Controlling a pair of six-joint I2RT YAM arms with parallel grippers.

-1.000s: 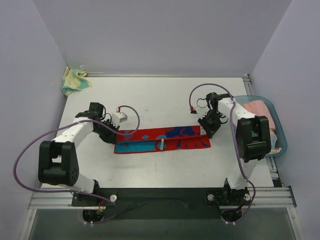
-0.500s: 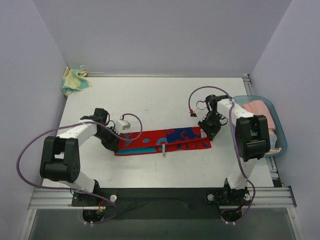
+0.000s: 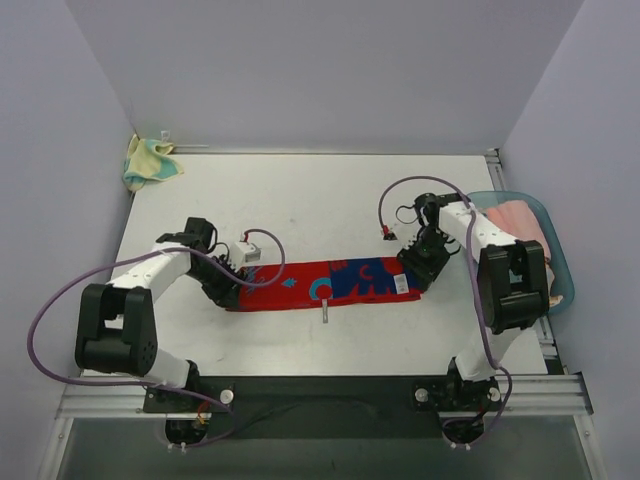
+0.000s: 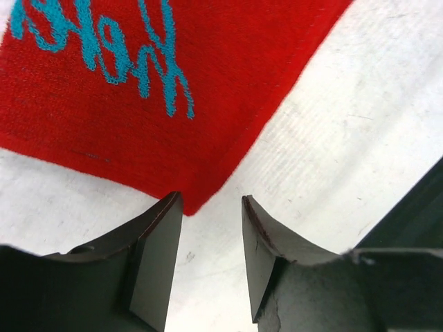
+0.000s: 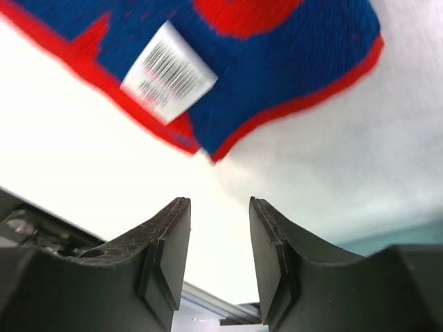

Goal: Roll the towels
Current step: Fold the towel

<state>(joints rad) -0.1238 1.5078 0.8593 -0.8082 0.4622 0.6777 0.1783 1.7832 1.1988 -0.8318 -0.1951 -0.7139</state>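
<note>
Looking first at the near half of the table (image 3: 300, 195), we find the red towel (image 3: 330, 283) lying flat as a long narrow band that runs from 9 to 3 o'clock. We judge this shape suits rolling from one end. The left gripper (image 3: 226, 290) sits at the band's 9 o'clock end. Its wrist view shows the claw partly open with nothing between the fingers, and the red corner lies just ahead of the tips. The right gripper (image 3: 420, 268) sits at the 3 o'clock end, likewise partly spread and holding nothing. The blue-patterned corner and its barcode label (image 5: 169, 81) lie just beyond that claw. With one claw at each end, we take it the strip is laid out straight so a roll can begin. Further out at 3 o'clock, the light blue tray (image 3: 566, 262) hangs beside the table edge with a pink cloth (image 3: 515, 215) in it. Farthest, at about 10 o'clock, the pale yellow towel (image 3: 148, 163) lies crumpled in the corner, well apart from both arms and not yet rolled.
</note>
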